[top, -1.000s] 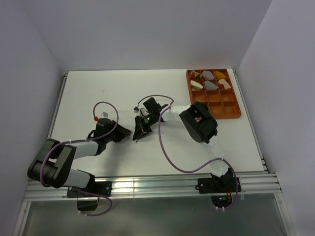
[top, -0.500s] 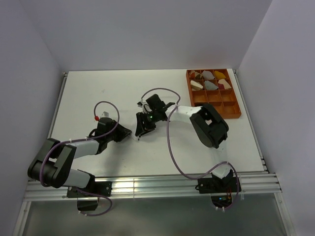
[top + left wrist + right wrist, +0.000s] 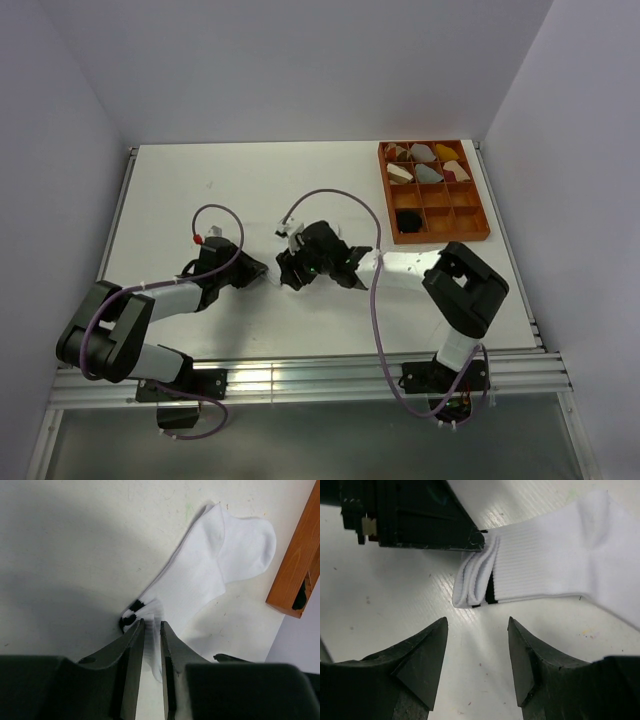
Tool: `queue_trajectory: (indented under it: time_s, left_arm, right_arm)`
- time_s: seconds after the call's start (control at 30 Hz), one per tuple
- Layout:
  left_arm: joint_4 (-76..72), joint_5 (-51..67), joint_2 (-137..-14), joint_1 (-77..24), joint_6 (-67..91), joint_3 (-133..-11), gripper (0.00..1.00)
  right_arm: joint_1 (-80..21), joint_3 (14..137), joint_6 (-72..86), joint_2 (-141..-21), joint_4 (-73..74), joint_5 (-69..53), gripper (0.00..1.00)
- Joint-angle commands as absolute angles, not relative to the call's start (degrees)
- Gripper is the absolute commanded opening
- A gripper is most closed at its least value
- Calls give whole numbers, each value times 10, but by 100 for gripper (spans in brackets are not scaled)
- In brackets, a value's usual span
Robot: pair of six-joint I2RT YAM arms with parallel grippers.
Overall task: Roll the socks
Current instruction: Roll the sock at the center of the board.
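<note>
The left arm lies low, reaching from its base at the near left toward the middle of the table. The right arm folds at the elbow, and its forearm runs leftward, close to the surface. The two tools meet almost tip to tip.

The white sock is soft, finely ribbed knit and lies flat. Its rounded toe points away from the left gripper. Its cuff carries black stripes and is turned over on itself in a few loose layers. The fingers of both tools are hard black plastic tapering to wedges. The table is matte white with faint ridges and a few specks.

The left gripper is nearly closed, with only a thin slot between its fingers. White fabric from the cuff end runs into that slot, so it pinches the white sock at the cuff. Seen from the right wrist, one of its fingertips presses on the cuff's far edge.

The right gripper stands open and holds nothing. The folded cuff lies just ahead of its fingertips, centred on the gap and apart from both.

An orange wooden tray stands beyond the sock's toe, well apart from both tools. The black sock sits bunched in one of its compartments.
</note>
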State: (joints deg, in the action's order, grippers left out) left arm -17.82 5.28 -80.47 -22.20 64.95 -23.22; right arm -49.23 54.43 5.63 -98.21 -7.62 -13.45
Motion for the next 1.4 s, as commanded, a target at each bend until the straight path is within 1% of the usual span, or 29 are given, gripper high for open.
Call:
queue_trajectory:
  time_s: [0.0,0.1,0.2,0.37,0.57,0.87,1.0,1.17,1.37]
  left_arm:
    - [-125,34,-806,-225,627,-238,26]
    - [-116,38,-807,-225,625,-245,26]
    - [-112,41,-809,-225,626,-249,26]
    - [-110,45,-812,-225,625,-251,26]
    - [-112,51,-816,-225,624,-253,25]
    - [-105,55,-817,-226,623,-255,25]
    - [-105,54,-810,-227,621,-252,25]
    - [-100,58,-815,-226,614,-255,25]
    - [-106,60,-816,-226,612,-252,24]
  right_arm:
    - [-525,515,-32,-955,-196,-39,59]
    - [-560,504,-77,-964,-243,-1,59]
    - [-590,504,-104,-978,-258,42,57]
    - [-619,523,-121,-1003,-258,53,53]
    - [-628,536,-132,-1044,-258,66,48]
    - [-628,548,-140,-1100,-276,113,48]
    - [-628,539,-133,-1102,-290,128,49]
    - [-614,550,-109,-1097,-271,105,49]
    - [-573,543,-54,-1055,-248,23,47]
